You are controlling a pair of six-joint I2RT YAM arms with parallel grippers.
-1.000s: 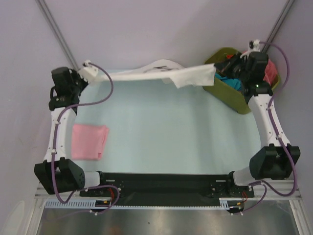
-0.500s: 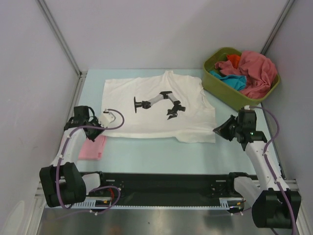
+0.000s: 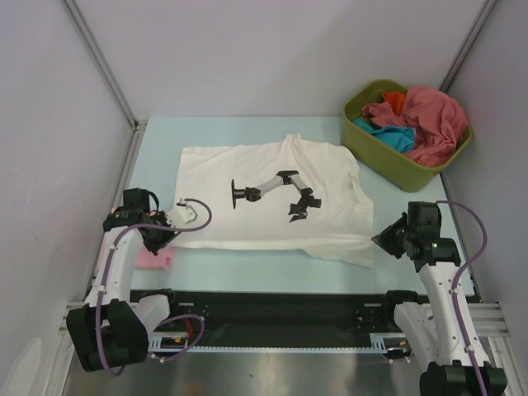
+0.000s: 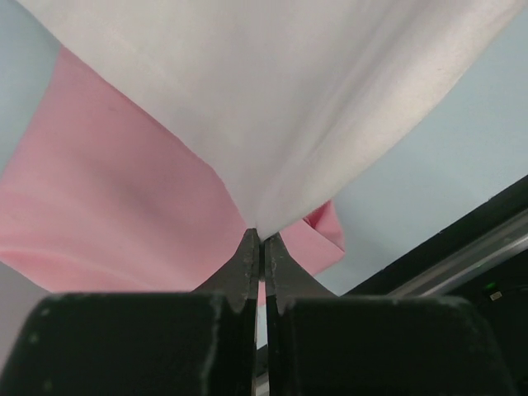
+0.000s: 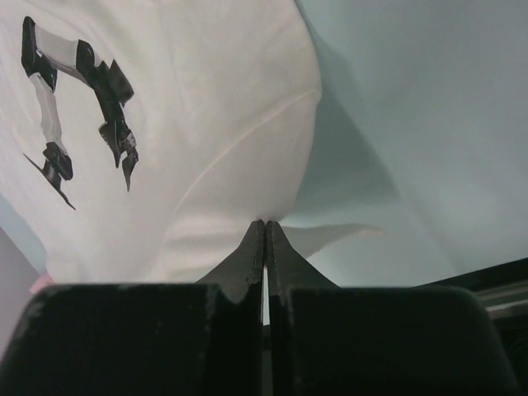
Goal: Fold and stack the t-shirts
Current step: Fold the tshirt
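Observation:
A large white t-shirt [image 3: 264, 223] with a dark robot-arm print lies spread across the table. My left gripper [image 3: 167, 233] is shut on its near left hem corner [image 4: 272, 148], over a folded light pink t-shirt [image 3: 153, 259] that also shows in the left wrist view [image 4: 107, 206]. My right gripper [image 3: 380, 239] is shut on the white shirt's near shoulder. Rose-red [image 3: 429, 111], teal [image 3: 392, 136] and orange [image 3: 394, 100] t-shirts lie heaped in the tub.
An olive-green plastic tub [image 3: 388, 163] stands at the back right corner. Grey walls close in left, right and behind. The black rail [image 3: 272, 309] with the arm bases runs along the near edge.
Both grippers have drawn the white shirt from stretched at the back down onto the table, then nearer the front edge. The shirt's hem now overlaps the pink shirt.

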